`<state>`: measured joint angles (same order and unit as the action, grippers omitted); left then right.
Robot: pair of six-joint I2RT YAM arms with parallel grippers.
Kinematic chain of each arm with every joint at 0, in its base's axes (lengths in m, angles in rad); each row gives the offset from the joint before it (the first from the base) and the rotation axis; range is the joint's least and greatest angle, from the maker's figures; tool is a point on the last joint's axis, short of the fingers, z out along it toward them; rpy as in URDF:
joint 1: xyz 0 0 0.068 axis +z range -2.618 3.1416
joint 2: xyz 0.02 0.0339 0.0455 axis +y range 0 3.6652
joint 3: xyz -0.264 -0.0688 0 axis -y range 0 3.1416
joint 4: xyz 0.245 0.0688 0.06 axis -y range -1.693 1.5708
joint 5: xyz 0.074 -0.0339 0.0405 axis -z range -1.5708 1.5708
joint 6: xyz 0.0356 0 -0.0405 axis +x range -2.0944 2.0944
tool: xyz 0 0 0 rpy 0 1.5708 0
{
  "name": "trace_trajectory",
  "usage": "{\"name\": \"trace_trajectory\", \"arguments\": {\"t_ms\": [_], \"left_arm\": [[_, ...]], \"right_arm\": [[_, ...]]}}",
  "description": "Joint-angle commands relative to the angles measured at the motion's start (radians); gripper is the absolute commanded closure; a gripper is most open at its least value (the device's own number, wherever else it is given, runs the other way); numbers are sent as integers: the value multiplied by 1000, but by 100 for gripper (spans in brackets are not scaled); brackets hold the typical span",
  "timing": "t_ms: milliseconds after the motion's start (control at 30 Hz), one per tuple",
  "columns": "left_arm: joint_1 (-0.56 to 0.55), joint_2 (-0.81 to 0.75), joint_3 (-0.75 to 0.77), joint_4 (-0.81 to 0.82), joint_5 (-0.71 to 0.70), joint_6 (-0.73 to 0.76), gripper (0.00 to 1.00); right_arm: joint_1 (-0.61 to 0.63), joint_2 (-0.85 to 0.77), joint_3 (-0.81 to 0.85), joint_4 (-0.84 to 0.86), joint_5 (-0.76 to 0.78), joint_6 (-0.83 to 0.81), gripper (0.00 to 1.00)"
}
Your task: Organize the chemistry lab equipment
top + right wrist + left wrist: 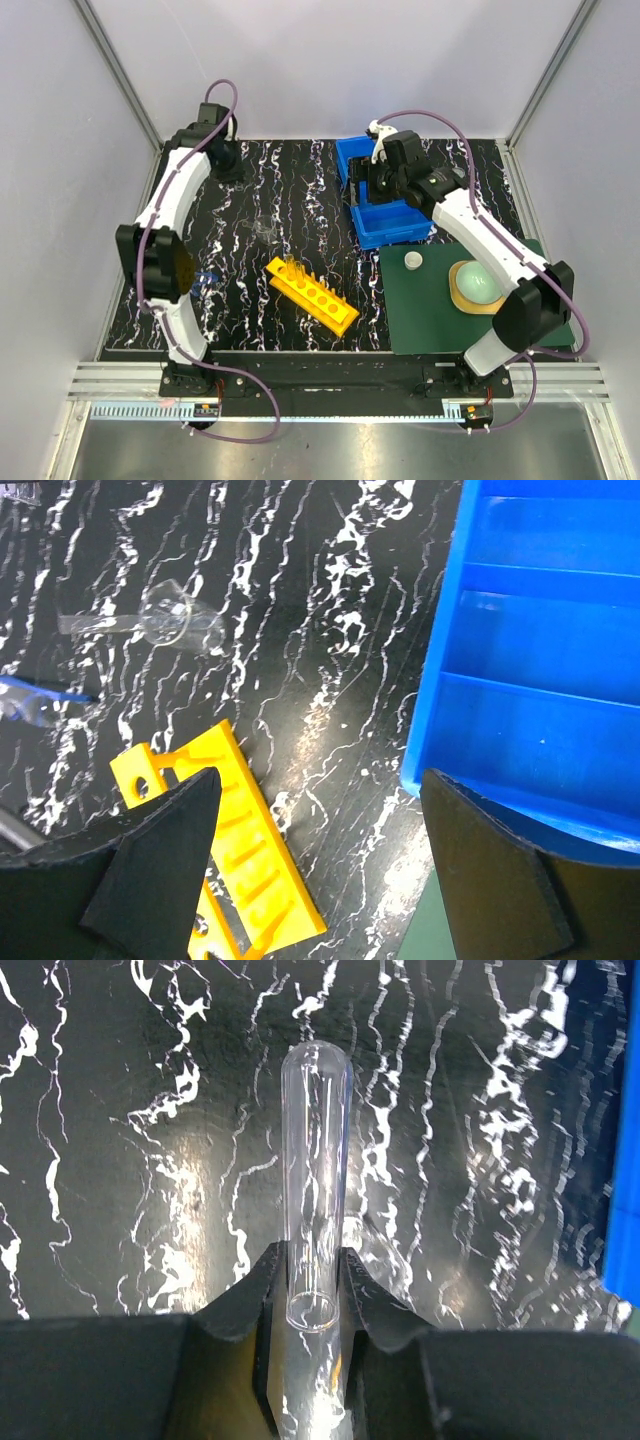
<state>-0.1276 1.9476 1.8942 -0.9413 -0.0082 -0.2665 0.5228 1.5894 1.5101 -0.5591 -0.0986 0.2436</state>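
Observation:
My left gripper [226,152] is at the back left of the table. In the left wrist view it [312,1260] is shut on a clear glass test tube [315,1160], whose round end points away above the marbled surface. My right gripper [376,172] hovers over the blue divided bin [388,228]. In the right wrist view it [320,775] is open and empty, with the bin [540,680] to its right and the yellow rack [240,860] below left. The rack [312,293] lies slantwise in the middle. A small white round piece [413,261] sits on the green mat.
A dark green mat [420,315] at the front right carries a pale green dome on a tan disc [477,283]. A small clear glass piece [175,620] lies on the black marbled table [300,190]. A small blue-edged item [205,278] lies near the left arm.

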Motion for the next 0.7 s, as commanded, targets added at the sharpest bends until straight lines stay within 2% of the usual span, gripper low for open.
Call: {"name": "trace_trajectory", "arguments": {"t_ms": [0, 133, 267, 500, 667], "left_arm": [[-7, -204, -105, 73, 115, -4, 100], [-27, -376, -262, 130, 223, 10, 100], [-43, -544, -395, 179, 422, 12, 100], [-81, -925, -728, 363, 717, -40, 100], [-89, -1126, -846, 420, 872, -85, 100]], "right_arm": [[8, -69, 81, -39, -117, 22, 14], [9, -101, 127, -94, -208, 39, 13], [11, -114, 179, -160, -369, 68, 14], [16, -209, 104, -163, -561, 132, 15], [58, -241, 87, -203, -587, 160, 16]]}}
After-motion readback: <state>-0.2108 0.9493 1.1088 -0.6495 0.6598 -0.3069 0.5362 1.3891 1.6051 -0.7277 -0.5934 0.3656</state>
